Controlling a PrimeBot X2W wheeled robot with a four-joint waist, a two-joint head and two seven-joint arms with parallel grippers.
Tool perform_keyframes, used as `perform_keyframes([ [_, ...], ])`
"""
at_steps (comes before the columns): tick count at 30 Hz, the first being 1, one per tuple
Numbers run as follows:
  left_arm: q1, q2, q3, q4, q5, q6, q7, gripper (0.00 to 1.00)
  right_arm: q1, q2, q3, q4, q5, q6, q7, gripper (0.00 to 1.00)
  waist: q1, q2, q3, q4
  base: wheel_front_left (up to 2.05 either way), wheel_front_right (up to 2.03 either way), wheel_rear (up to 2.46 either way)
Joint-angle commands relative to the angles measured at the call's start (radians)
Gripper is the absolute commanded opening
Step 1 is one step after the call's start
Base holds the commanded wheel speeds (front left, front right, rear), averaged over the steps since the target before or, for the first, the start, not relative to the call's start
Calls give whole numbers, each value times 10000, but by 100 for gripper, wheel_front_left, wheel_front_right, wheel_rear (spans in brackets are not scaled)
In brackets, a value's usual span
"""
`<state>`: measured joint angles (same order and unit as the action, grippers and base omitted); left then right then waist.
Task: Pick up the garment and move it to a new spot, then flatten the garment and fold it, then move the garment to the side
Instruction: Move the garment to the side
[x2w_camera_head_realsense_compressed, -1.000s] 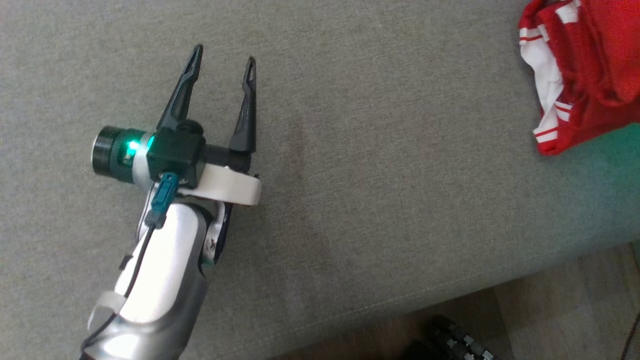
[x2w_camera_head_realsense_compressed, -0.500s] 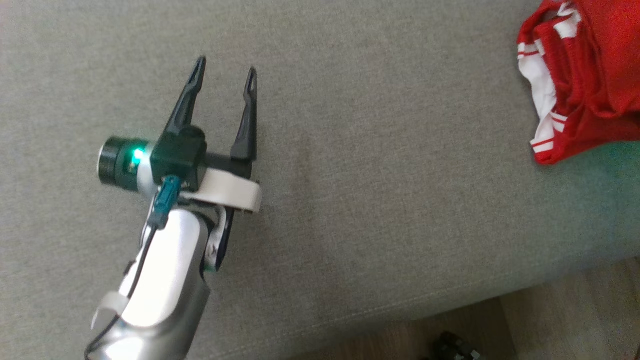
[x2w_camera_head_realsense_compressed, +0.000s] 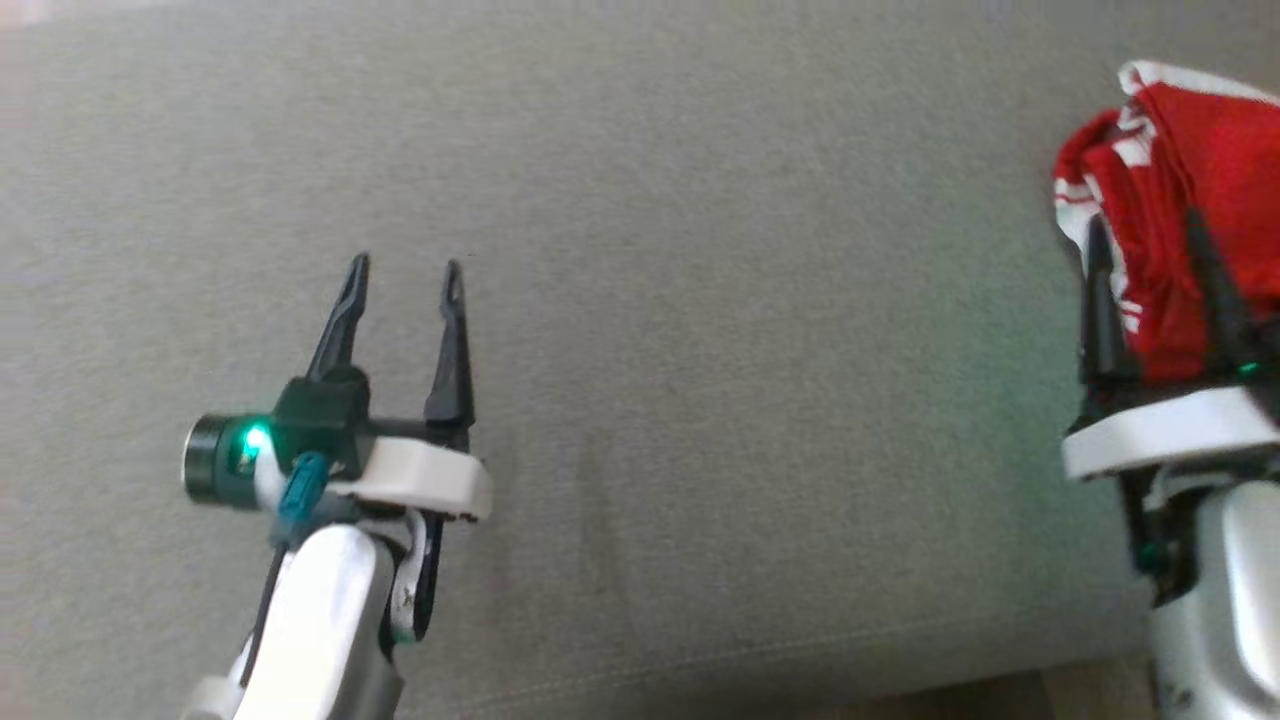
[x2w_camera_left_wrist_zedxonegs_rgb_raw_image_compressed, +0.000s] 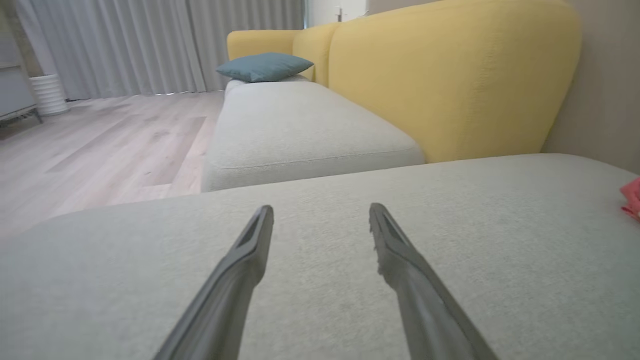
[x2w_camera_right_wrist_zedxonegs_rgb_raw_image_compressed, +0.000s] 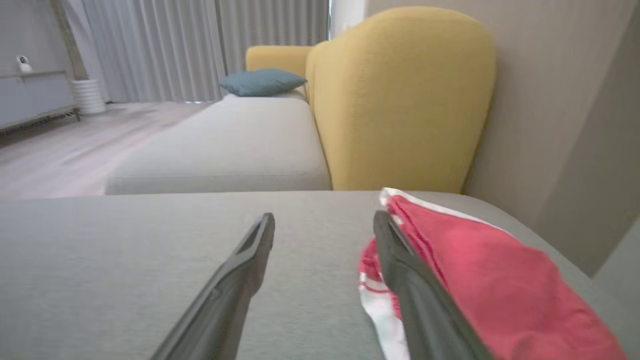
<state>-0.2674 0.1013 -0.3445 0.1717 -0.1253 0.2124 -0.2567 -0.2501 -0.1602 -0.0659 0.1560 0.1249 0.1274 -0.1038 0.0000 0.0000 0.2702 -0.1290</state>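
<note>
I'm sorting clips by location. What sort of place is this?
Probably a home living room: a sofa with grey seats and a yellow backrest, a blue pillow on it, and long curtains beside a wooden floor.

1 garment (x2w_camera_head_realsense_compressed: 1215, 150), red and white; 2 pincers: left pincer (x2w_camera_head_realsense_compressed: 405, 266), right pincer (x2w_camera_right_wrist_zedxonegs_rgb_raw_image_compressed: 324, 216); 1 teal cushion (x2w_camera_left_wrist_zedxonegs_rgb_raw_image_compressed: 265, 66); 1 ribbed white pot (x2w_camera_left_wrist_zedxonegs_rgb_raw_image_compressed: 48, 94).

A: What sort of place is this?
B: A home living room. There's a sofa (x2w_camera_left_wrist_zedxonegs_rgb_raw_image_compressed: 300, 130) with grey seats and a yellow backrest (x2w_camera_left_wrist_zedxonegs_rgb_raw_image_compressed: 450, 85), and a teal cushion (x2w_camera_left_wrist_zedxonegs_rgb_raw_image_compressed: 265, 66) lies at its far end.
A: Anything else?
B: Pale wood floor (x2w_camera_left_wrist_zedxonegs_rgb_raw_image_compressed: 100, 145) beside the sofa. Beyond its far end there are full-length grey curtains (x2w_camera_left_wrist_zedxonegs_rgb_raw_image_compressed: 125, 45) and a white ribbed pot (x2w_camera_left_wrist_zedxonegs_rgb_raw_image_compressed: 48, 94).
</note>
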Motion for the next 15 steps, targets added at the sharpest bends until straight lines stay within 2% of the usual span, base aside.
perform_keyframes([
  [1, -16, 185, 412, -369, -66, 96, -50, 100, 103, 129, 288, -570, 83, 33, 74, 100, 0, 0, -432, 467, 0, 0, 0],
  [7, 640, 348, 802, -517, -235, 321, -50, 100, 871, 732, 804, -1333, 157, 33, 356, 100, 0, 0, -959, 1053, 0, 0, 0],
  [15, 1393, 550, 1006, -649, -373, 374, -51, 100, 1830, 1018, 1063, -1965, 86, 33, 640, 100, 0, 0, -1592, 1237, 0, 0, 0],
])
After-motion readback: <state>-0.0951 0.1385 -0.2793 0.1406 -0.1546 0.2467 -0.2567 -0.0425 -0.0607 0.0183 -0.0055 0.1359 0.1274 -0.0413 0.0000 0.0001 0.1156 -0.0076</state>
